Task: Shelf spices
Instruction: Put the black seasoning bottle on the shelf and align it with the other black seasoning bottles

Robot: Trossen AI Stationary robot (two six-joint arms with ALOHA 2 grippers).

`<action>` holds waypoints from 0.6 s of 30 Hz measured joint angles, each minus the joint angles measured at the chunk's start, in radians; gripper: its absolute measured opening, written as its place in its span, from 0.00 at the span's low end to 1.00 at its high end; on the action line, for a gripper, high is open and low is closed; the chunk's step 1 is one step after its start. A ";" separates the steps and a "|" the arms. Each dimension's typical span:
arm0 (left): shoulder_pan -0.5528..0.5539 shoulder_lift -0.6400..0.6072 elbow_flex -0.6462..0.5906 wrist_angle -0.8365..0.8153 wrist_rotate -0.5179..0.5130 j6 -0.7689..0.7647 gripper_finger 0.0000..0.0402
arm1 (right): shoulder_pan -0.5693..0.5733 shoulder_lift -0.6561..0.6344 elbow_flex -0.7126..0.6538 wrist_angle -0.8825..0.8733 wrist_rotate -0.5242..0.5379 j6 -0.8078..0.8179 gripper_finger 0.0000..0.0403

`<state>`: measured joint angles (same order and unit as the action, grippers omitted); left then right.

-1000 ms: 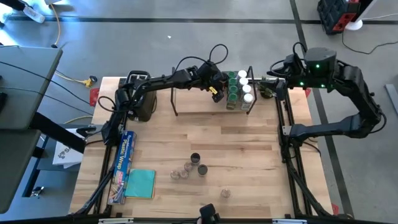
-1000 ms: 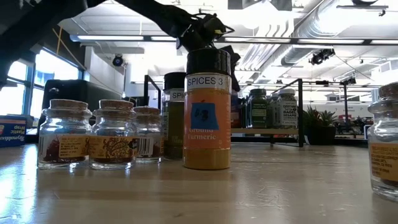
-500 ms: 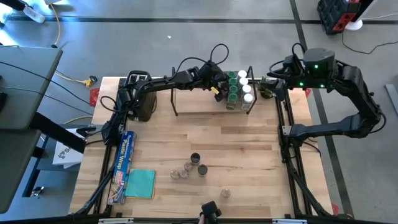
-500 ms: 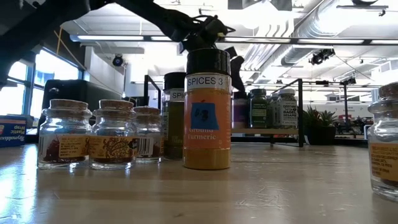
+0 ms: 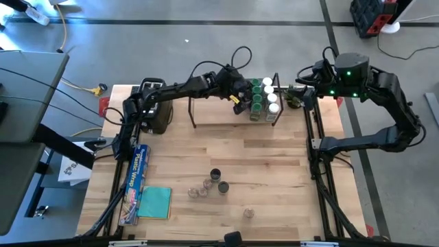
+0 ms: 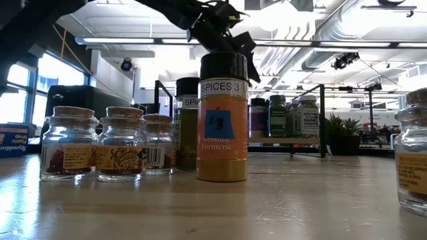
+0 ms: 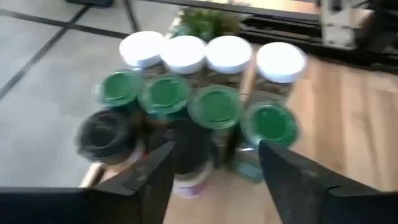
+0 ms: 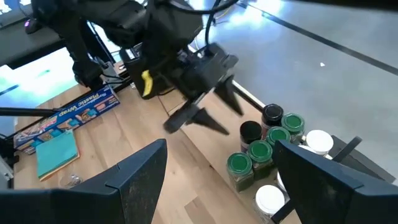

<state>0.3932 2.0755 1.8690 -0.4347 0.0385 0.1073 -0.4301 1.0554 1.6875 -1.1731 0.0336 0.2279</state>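
Spice jars [image 5: 264, 98] sitting bunched at the right end of the shelf [image 5: 219, 113], green lids [image 7: 214, 106] in one row, white lids [image 7: 229, 53] in the row to the right, two dark-lidded jars [image 7: 106, 132] on the left side of the cluster. Shelf standing at the far edge of the bench [image 5: 274, 178], black wire uprights at both ends. More jars waiting well apart near the front of the bench: small cork-topped glass ones [image 6: 93, 143] and a tall turmeric jar [image 6: 222, 120] with a dark lid.

Left hand [image 5: 238, 92] hovering over the shelf just beside the cluster, fingers [image 7: 155, 174] spread apart, nothing between them, a dark-lidded jar below the gap. Right hand [image 8: 214, 186] hanging off the right end of the shelf, above the bench edge, fingers wide apart and empty.

Toaster [image 5: 158, 113] standing at the left of the shelf; plastic wrap box [image 5: 136, 180] and teal cloth [image 5: 156, 202] lying at the front left.
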 joint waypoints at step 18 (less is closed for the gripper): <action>0.016 0.023 -0.058 0.062 -0.025 -0.025 0.11 | 0.000 0.000 0.000 -0.018 0.004 0.062 0.72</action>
<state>0.4095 2.0987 1.8114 -0.3727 0.0132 0.0822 -0.4301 1.0557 1.6875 -1.1912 0.0380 0.2902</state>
